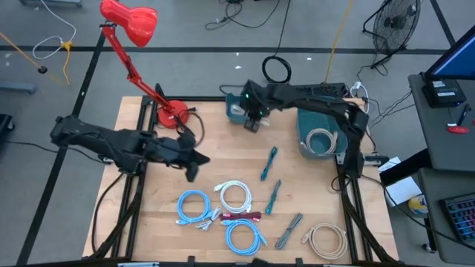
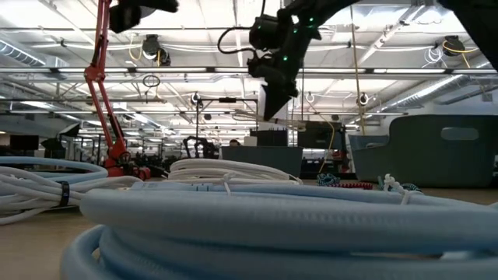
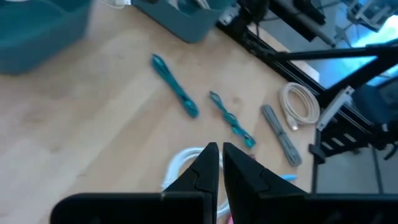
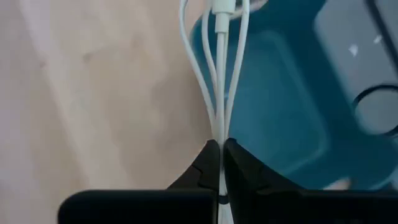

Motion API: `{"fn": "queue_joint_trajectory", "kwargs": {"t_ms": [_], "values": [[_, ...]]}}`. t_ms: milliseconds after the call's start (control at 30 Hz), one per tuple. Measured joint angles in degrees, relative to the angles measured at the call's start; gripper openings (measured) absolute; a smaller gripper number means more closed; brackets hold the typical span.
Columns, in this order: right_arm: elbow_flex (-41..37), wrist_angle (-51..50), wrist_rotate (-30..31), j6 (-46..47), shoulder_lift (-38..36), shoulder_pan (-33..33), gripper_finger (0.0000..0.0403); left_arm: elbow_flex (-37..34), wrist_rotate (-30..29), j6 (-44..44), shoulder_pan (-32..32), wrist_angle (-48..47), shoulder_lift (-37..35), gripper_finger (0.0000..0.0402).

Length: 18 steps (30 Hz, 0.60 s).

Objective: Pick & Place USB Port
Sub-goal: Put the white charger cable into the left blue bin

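High view shows the right gripper (image 1: 254, 119) reaching across the back of the pale wooden table (image 1: 223, 148), hanging over the near edge of a small teal plastic bin (image 1: 239, 111). Its wrist camera shows the two dark fingers (image 4: 208, 163) clenched on a thin white USB cable (image 4: 221, 74), whose looped strands and plug dangle above the bin's blue interior (image 4: 280, 106). From table height this gripper (image 2: 276, 93) sits well above the surface, with a pale shape hanging from it.

Over on the table's left side, the left gripper (image 1: 191, 165) hovers above bare wood with its fingers (image 3: 205, 165) pressed nearly together and gripping nothing.

Along the front of the table lie coiled light-blue cables (image 1: 194, 206), a coiled white cable (image 1: 236, 196), two teal twisted cable ties (image 1: 269, 163), a grey tie (image 1: 289, 230) and a coiled beige cable (image 1: 326, 239). A larger teal bin (image 1: 320, 137) at the right holds another pale coil. A red desk lamp (image 1: 130, 22) stands at the back left corner.
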Motion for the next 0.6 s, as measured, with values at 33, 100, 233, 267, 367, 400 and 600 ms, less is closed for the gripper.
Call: {"fn": "queue_joint_trajectory", "kwargs": {"t_ms": [33, 100, 233, 267, 367, 400, 600], "values": [[1.5, -0.4, 0.0, -1.3, 1.1, -0.6, 0.0, 0.0, -0.5, 0.0, 0.3, -1.4, -1.3, 0.0024], [4.7, -0.2, -0.1, -4.2, 3.6, -1.6, 0.0, 0.0, -1.4, 0.3, 0.9, -3.3, -3.5, 0.0024], [9.4, -1.1, -0.1, -13.4, 8.1, -2.4, 0.0, 0.0, -2.7, 0.6, 1.8, -7.3, -6.3, 0.0024], [10.1, -1.6, 0.1, -16.0, 8.9, -2.4, 0.0, 0.0, -3.1, 0.2, 2.0, -8.2, -6.8, 0.0024], [11.0, -2.8, 2.6, -21.7, 11.1, -2.3, 0.0, 0.0, -3.2, -1.8, 2.1, -9.2, -7.7, 0.0024], [11.1, -2.7, 3.1, -22.8, 11.6, -2.3, 0.0, 0.0, -3.2, -1.9, 2.1, -9.5, -7.8, 0.0024], [11.1, -2.8, 4.5, -23.4, 12.9, -3.6, 0.0, 0.0, -3.1, -3.0, 1.2, -10.5, -7.7, 0.0024]]}}
